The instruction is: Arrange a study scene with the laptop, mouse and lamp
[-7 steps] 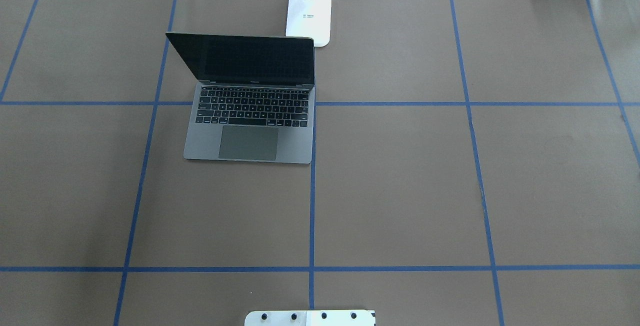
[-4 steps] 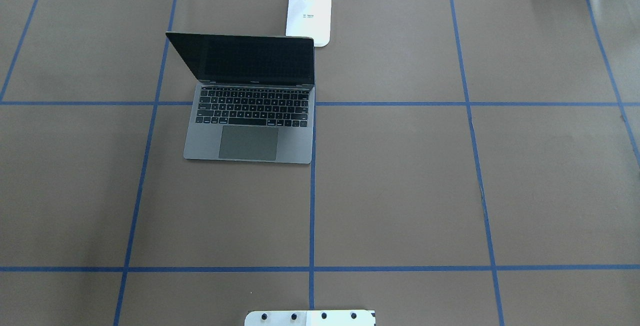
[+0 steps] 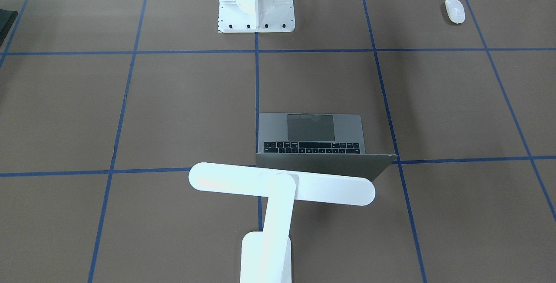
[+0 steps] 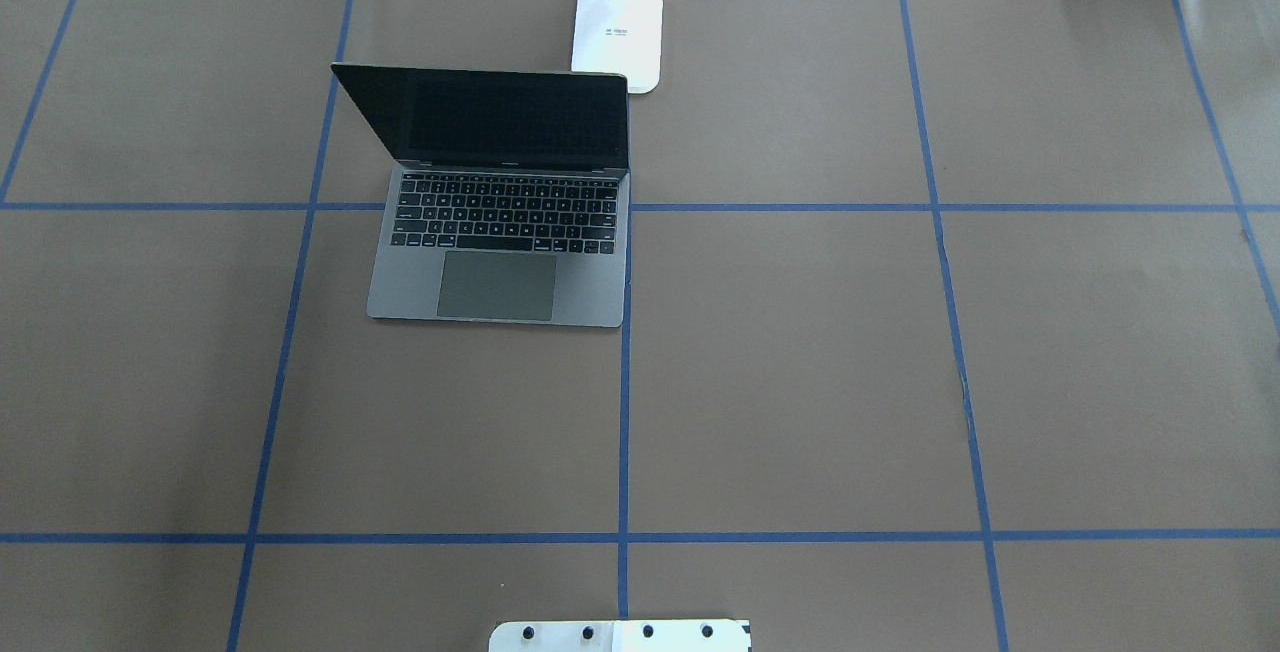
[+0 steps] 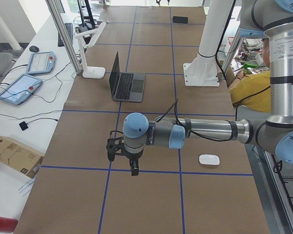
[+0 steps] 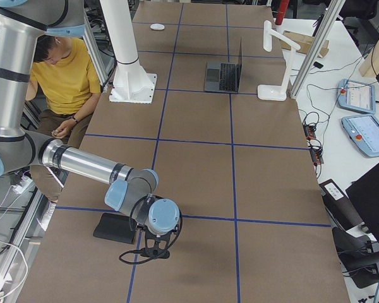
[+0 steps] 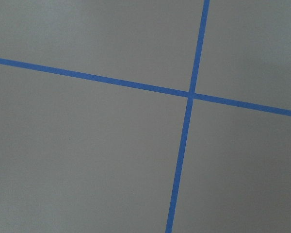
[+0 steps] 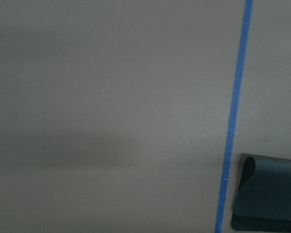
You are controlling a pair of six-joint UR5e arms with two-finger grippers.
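Two items, laptop [image 4: 497, 232] and lamp [image 4: 618, 32], sit unmoved upper middle overhead; mouse [image 3: 455, 11], upper right in the front view, awaits placing. Left gripper [image 5: 133, 168] is open; whether right gripper [image 6: 154, 251] is open, I cannot tell.

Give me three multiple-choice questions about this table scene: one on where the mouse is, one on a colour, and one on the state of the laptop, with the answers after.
1. Where does the mouse lie relative to the laptop?
A. On its trackpad
B. On the bare table, well apart from it, toward the robot's left
C. Touching its edge

2. What colour are the tape lines on the table?
A. Red
B. Yellow
C. Blue

3. What state is the laptop in?
A. Open, screen dark
B. Shut flat
C. Open, screen lit

Answers:
1 B: the front-facing view shows the mouse alone on the brown surface, far from the laptop.
2 C: the grid is blue in every view.
3 A: the overhead view shows the lid raised and the screen black.
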